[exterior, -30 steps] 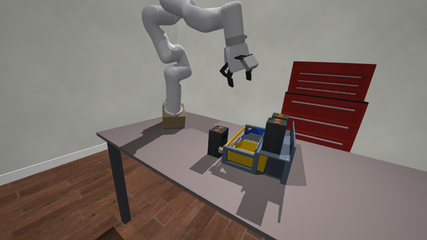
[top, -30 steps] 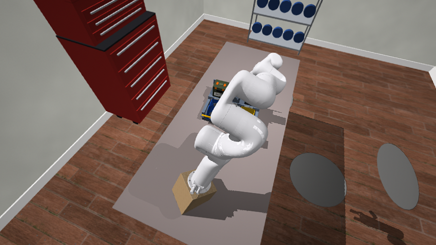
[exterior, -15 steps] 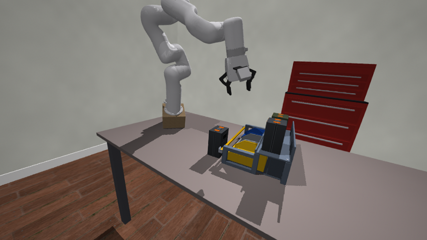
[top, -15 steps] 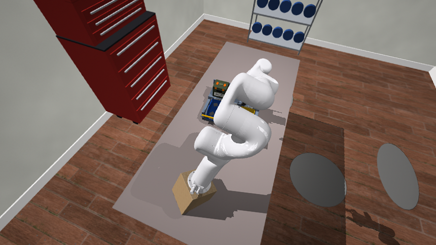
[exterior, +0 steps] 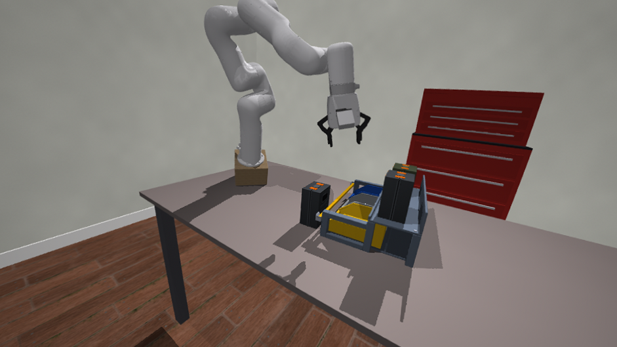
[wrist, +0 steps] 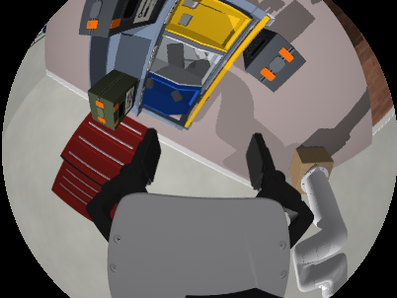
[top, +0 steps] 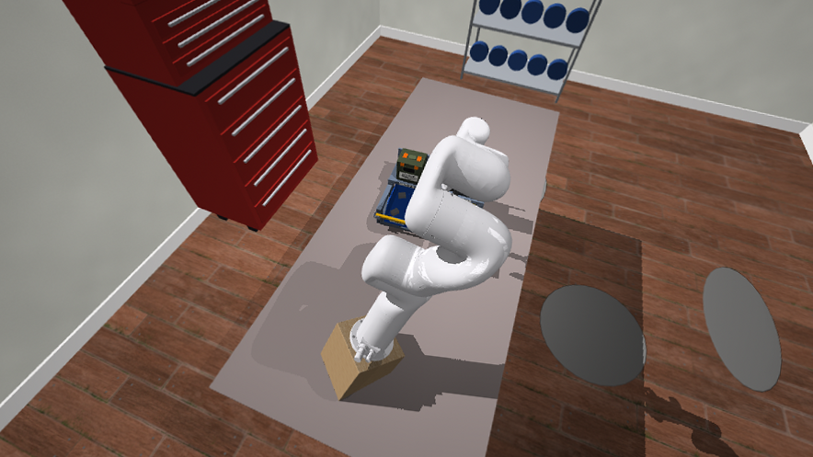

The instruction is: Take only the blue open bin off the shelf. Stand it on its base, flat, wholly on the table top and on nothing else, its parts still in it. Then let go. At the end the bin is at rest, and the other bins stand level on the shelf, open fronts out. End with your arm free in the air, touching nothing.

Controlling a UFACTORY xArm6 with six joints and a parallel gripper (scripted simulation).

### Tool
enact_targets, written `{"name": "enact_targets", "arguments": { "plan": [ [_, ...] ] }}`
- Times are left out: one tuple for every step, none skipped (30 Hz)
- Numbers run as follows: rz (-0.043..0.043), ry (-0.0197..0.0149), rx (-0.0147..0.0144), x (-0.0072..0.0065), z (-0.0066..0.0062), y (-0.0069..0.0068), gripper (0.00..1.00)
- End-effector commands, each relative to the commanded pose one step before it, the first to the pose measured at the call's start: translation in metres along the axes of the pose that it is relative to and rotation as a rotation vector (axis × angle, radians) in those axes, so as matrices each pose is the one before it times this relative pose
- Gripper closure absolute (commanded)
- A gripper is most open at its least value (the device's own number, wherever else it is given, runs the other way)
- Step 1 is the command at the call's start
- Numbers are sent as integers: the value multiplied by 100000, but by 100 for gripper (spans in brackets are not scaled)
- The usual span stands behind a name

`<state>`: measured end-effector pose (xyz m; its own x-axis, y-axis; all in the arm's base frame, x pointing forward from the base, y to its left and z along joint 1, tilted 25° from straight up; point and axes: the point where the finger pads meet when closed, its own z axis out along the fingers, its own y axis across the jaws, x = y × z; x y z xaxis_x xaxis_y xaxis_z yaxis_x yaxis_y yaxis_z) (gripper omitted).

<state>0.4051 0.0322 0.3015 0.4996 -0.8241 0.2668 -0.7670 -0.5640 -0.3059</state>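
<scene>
Gripper, wide open and empty, hangs above the table. Blue bin sits on the grey shelf, behind its yellow bar; a boxy dark case stands beside.

Arm arched, fingers spread, wrist seemingly tilted slightly

Arm: glossy, smooth white | table top: matt, smooth | base block: wood-grained | blue bin: smooth, perhaps plastic | floor: wood planks
</scene>
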Motion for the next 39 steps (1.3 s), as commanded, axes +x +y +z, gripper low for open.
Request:
{"name": "enact_targets", "arguments": {
  "plan": [
    [8391, 5432, -2589, -10, 1316, -243, 0],
    [0, 0, 0, 0, 0, 0, 0],
    [0, 0, 0, 0, 0, 0, 0],
    [0, 0, 0, 0, 0, 0, 0],
    [0, 0, 0, 0, 0, 0, 0],
    [0, 0, 0, 0, 0, 0, 0],
    [0, 0, 0, 0, 0, 0, 0],
    [0, 0, 0, 0, 0, 0, 0],
    [4012, 902, -1049, -248, 862, 58, 0],
    [4656, 1684, -1590, -246, 967, 73, 0],
    [4656, 1684, -1590, -259, 963, 69, 0],
    [4656, 1684, -1590, -272, 960, 66, 0],
    [4656, 1684, -1590, -285, 956, 64, 0],
    [0, 0, 0, 0, 0, 0, 0],
    [0, 0, 0, 0, 0, 0, 0],
    [0, 0, 0, 0, 0, 0, 0],
    [0, 0, 0, 0, 0, 0, 0],
    [0, 0, 0, 0, 0, 0, 0],
    [0, 0, 0, 0, 0, 0, 0],
    [0, 0, 0, 0, 0, 0, 0],
    [0, 0, 0, 0, 0, 0, 0],
    [0, 0, 0, 0, 0, 0, 0],
    [0, 0, 0, 0, 0, 0, 0],
    [0, 0, 0, 0, 0, 0, 0],
    [0, 0, 0, 0, 0, 0, 0],
    [2388, 362, -683, -320, 947, 70, 0],
    [3007, 1209, -1053, -328, 1048, 69, 0],
    [3007, 1209, -1053, -339, 1044, 68, 0],
    [3007, 1209, -1053, -349, 1041, 67, 0],
    [3007, 1209, -1053, -360, 1037, 67, 0],
    [0, 0, 0, 0, 0, 0, 0],
    [0, 0, 0, 0, 0, 0, 0],
    [0, 0, 0, 0, 0, 0, 0],
    [0, 0, 0, 0, 0, 0, 0],
    [0, 0, 0, 0, 0, 0, 0],
    [0, 0, 0, 0, 0, 0, 0],
    [0, 0, 0, 0, 0, 0, 0],
    [0, 0, 0, 0, 0, 0, 0],
    [0, 0, 0, 0, 0, 0, 0]
  ]
}}
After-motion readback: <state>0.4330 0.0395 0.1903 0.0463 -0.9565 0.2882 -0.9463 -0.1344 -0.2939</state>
